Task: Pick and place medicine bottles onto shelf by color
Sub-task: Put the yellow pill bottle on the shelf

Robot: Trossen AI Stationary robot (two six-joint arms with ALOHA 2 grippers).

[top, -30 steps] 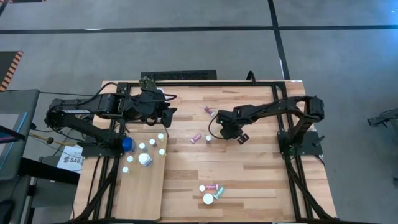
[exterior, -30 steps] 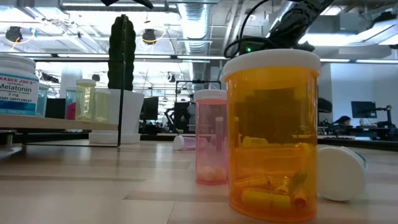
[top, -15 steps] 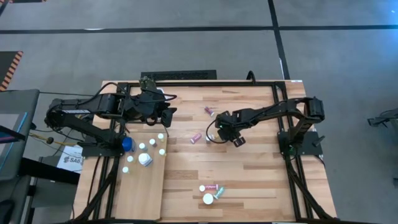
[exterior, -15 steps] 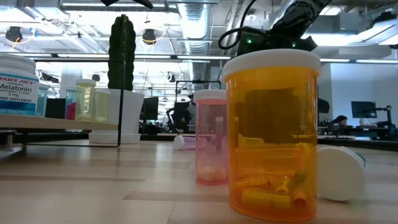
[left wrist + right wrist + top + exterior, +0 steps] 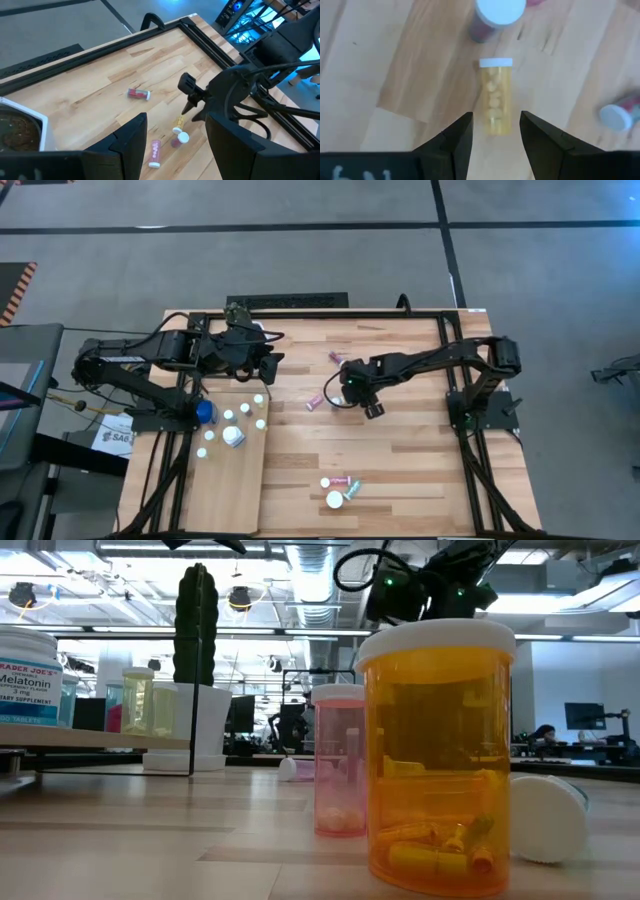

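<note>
Grey floor surrounds the plank tabletop (image 5: 400, 470), with the shelf (image 5: 225, 490) lying on its left part as the high view shows it. Several bottles already stand capped on the shelf's far end.

Landmark: the amber bottle (image 5: 495, 96), lying on its side near the tabletop's middle. The right pincer (image 5: 492, 131) hovers directly over it, jaws open and apart, one to each side of the body, not yet touching. Just beyond the amber bottle's cap stands a dark pink bottle (image 5: 495, 15), white cap up; off to one side a third bottle (image 5: 621, 114) lies on its side. In the left wrist view a pink bottle (image 5: 155, 153) lies nearer that camera than the amber one, and a red bottle (image 5: 138, 93) lies well apart from it, farther back on the planks. Another small cluster (image 5: 338, 488) sits well apart from the amber bottle, toward the near edge.

The left pincer (image 5: 172, 132) waits above the shelf's far end, jaws open, holding nothing.

The amber bottle looks like light, rigid plastic, with loose pills that will shift when tipped. Its round, smooth body would likely roll if nudged from one side only, so both fingers should meet it together. The best hold appears to be across the mid-body, clear of the cap, squeezing along the diameter. The standing pink bottle is close enough to be knocked over on descent.
</note>
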